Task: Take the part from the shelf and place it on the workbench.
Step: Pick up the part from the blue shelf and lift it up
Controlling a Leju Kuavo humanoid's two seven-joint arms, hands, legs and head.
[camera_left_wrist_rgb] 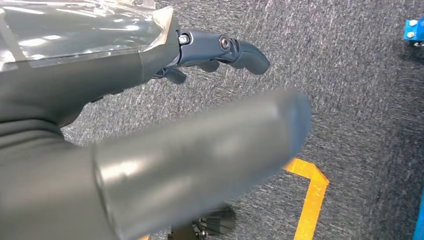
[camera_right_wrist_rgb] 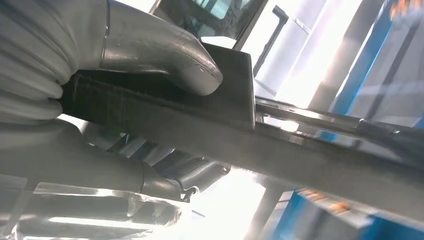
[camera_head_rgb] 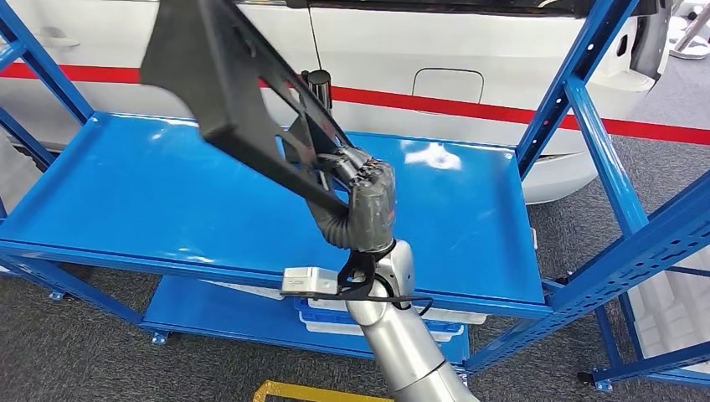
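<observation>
A large black frame-like part (camera_head_rgb: 226, 92) hangs tilted in the air above the blue shelf (camera_head_rgb: 167, 201), lifted off its surface. My right hand (camera_head_rgb: 364, 197) grips the part at its lower end, the silver forearm rising from below. In the right wrist view the thick thumb (camera_right_wrist_rgb: 165, 55) presses on the part's flat black bar (camera_right_wrist_rgb: 240, 135), with darker fingers curled underneath. My left hand (camera_left_wrist_rgb: 150, 125) hangs over the grey carpet with its fingers apart and nothing in it.
The shelf's blue uprights (camera_head_rgb: 578, 92) stand at the right and left sides. A white car with a red barrier belt in front of it is behind the shelf. White bins (camera_head_rgb: 402, 322) sit on the lower level. Yellow floor tape (camera_left_wrist_rgb: 310, 195) marks the carpet.
</observation>
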